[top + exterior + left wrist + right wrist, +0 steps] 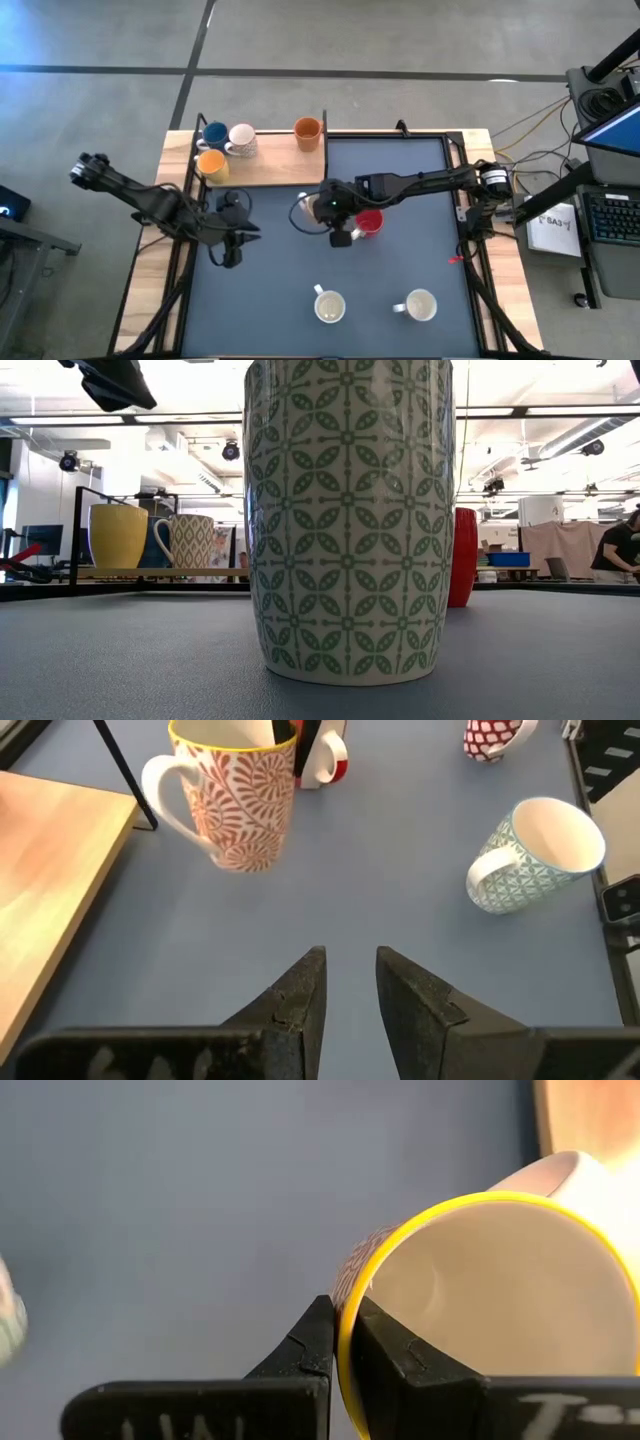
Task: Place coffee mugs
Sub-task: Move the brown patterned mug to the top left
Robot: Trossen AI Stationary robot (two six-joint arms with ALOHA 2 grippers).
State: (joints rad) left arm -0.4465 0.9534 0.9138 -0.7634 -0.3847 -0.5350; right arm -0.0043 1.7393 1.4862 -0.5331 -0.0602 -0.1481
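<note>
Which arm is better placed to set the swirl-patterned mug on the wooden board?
Right. Its tool already pinches the rim of the swirl-patterned mug, beside the wooden board. The left tool hangs empty over the mat.

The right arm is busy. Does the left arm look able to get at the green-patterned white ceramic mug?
Probably yes. Only bare blue-grey mat lies between the open left end effector and the green-patterned white ceramic mug; the right end effector, pinching the red-swirl mug, is off to one side.
</note>
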